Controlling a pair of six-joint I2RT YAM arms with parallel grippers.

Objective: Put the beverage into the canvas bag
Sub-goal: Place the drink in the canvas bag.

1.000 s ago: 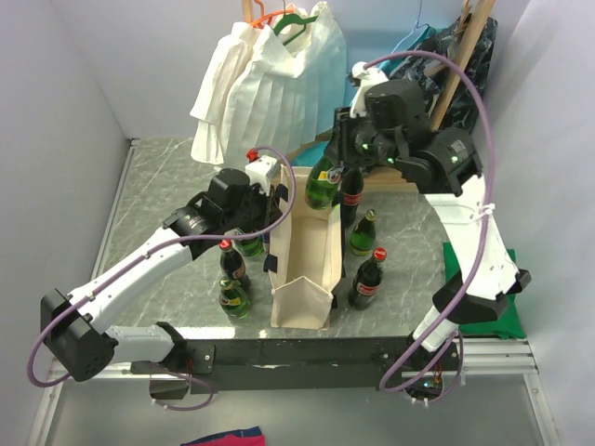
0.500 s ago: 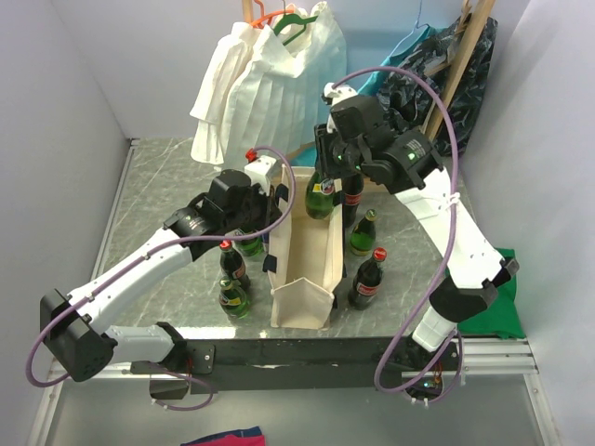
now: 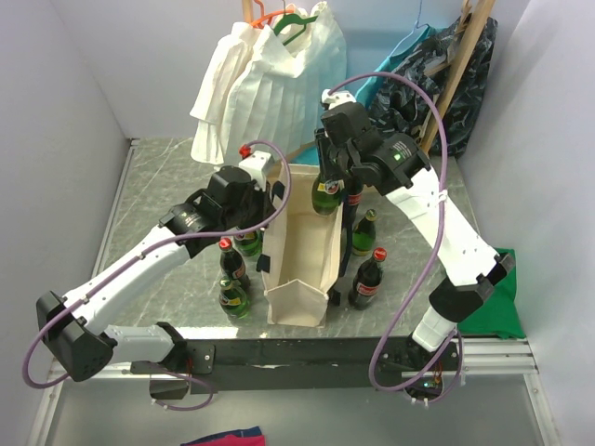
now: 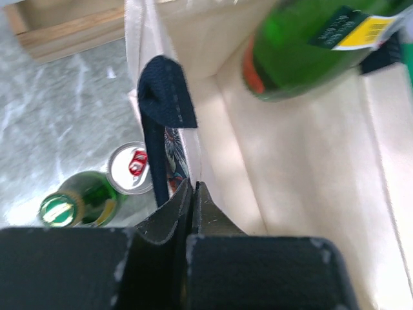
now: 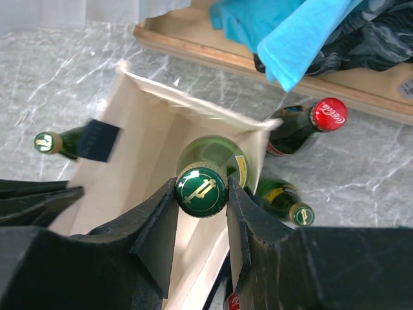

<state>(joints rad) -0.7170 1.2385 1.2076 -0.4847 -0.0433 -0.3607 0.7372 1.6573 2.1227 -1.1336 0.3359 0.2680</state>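
Note:
The canvas bag (image 3: 299, 268) stands upright between the arms, cream with navy straps (image 4: 164, 97), its mouth open. My left gripper (image 3: 271, 190) is shut on the bag's left rim, and in the left wrist view the thin cloth wall runs in between the closed fingertips (image 4: 193, 186). A green glass bottle (image 3: 324, 193), the beverage, hangs upright over the far end of the bag's mouth. My right gripper (image 5: 201, 189) is shut on the bottle just below its green cap (image 5: 201, 191). The bottle's base (image 4: 303, 61) sits just above the bag's inside (image 4: 303, 174).
Right of the bag stand a cola bottle (image 3: 368, 279), a green bottle (image 3: 363, 232) and another cola bottle (image 5: 303, 126). Left of it are a cola bottle (image 3: 232, 263), green bottles (image 3: 234, 299) and a can (image 4: 129, 168). Behind hang a white garment (image 3: 265, 79) and blue cloth (image 5: 290, 39).
My right arm has lowered the green bottle over the bag's open mouth. The left gripper has kept its hold, and the bag has shifted slightly left.

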